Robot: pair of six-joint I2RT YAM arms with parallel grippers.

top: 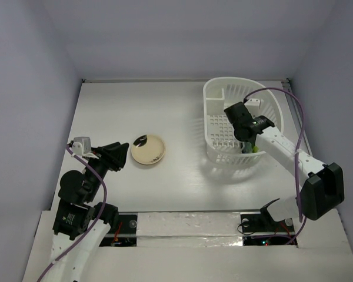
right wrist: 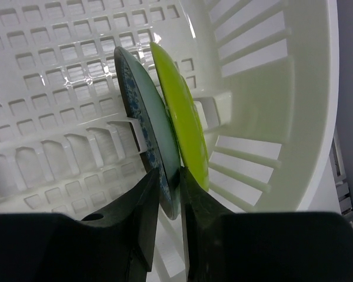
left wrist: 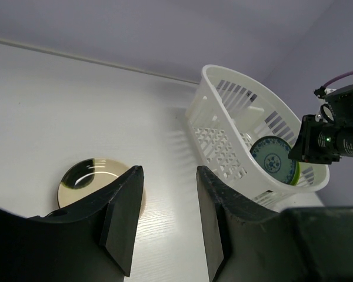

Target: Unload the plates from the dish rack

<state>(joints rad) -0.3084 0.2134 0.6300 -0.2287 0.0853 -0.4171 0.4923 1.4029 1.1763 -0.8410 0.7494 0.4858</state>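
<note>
Black left pincer (left wrist: 169, 176) hangs spread wide, grasping nothing, near a beige plate (top: 148, 150) lying flat on the white tabletop (top: 135, 106). Farther right, the right pincer (right wrist: 169, 173) is clenched on the rim of a grey-blue plate (right wrist: 150, 117) standing on edge inside the white dish rack (top: 215, 88), with a lime green plate (right wrist: 179, 111) just beside it.

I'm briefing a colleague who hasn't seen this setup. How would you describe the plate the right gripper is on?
Look in the white dish rack on the right side of the table, where two plates stand on edge side by side. It is the grey-blue plate, mottled dark on its back, its rim pinched by the right gripper. Its neighbour, the lime green plate, is plain and bright.
</note>
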